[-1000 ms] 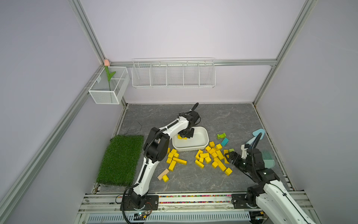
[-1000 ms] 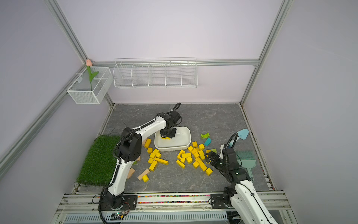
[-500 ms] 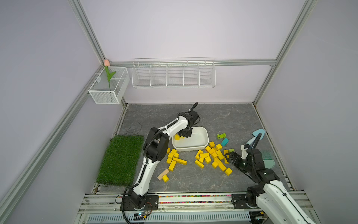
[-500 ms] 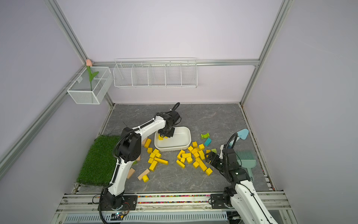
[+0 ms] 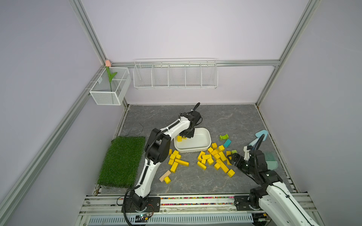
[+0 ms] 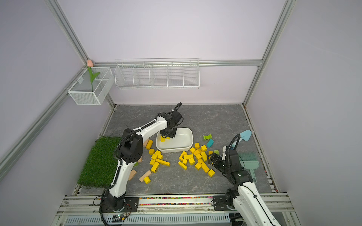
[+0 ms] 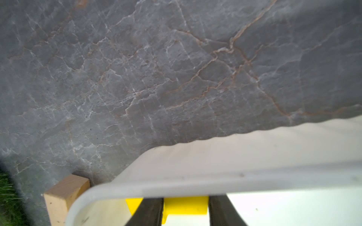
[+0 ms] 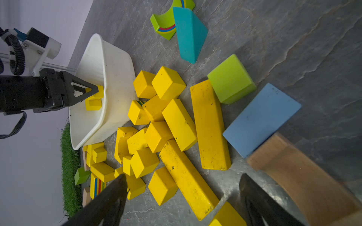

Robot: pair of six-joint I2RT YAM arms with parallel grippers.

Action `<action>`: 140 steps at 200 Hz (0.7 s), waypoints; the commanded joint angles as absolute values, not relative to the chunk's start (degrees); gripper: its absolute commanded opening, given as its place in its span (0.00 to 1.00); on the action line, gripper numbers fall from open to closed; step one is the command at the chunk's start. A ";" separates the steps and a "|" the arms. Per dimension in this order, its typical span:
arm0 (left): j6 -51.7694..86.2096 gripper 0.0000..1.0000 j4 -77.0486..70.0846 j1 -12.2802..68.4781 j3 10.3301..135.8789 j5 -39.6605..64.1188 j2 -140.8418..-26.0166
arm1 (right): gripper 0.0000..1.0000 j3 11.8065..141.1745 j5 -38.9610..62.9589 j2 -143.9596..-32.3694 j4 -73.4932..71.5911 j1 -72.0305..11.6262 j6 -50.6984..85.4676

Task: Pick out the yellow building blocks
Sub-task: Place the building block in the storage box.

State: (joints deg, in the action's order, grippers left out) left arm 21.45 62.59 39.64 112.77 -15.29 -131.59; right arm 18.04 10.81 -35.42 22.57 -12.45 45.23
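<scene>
- Grey marbled floor (image 5: 225, 121) between lilac walls carries a white tub (image 5: 205, 136) near its middle.
- Most yellow blocks (image 5: 217, 156) lie loose on the floor in two heaps, at 5 and 7 o'clock from the tub.
- One yellow cube (image 5: 179, 138) sits inside the tub at its 9 o'clock end.
- Left gripper (image 8: 94, 91) points down into the tub's 10 o'clock corner. Its fingers (image 7: 150, 211) stand either side of a yellow block (image 7: 186, 205); whether they clamp it I cannot tell.
- Right gripper (image 5: 231, 158) hovers at the 3 o'clock edge of the 5 o'clock heap, jaws spread wide, nothing between them.
- Green arch (image 5: 223, 137) and teal wedge (image 5: 227, 142) lie at 3 o'clock from the tub, apart from it.
- Grass mat (image 5: 121, 160) covers the floor at 8 o'clock.
</scene>
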 commanded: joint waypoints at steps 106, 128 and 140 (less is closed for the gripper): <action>22.76 0.39 65.46 39.49 115.67 -15.59 -122.24 | 0.90 17.18 11.43 -34.60 22.57 -12.13 45.67; 23.09 0.40 61.03 39.55 108.07 -13.82 -114.27 | 0.90 17.15 11.38 -34.54 22.76 -12.20 45.70; 23.29 0.41 56.60 39.55 101.84 -11.91 -108.69 | 0.90 17.14 11.25 -34.45 22.85 -12.13 45.80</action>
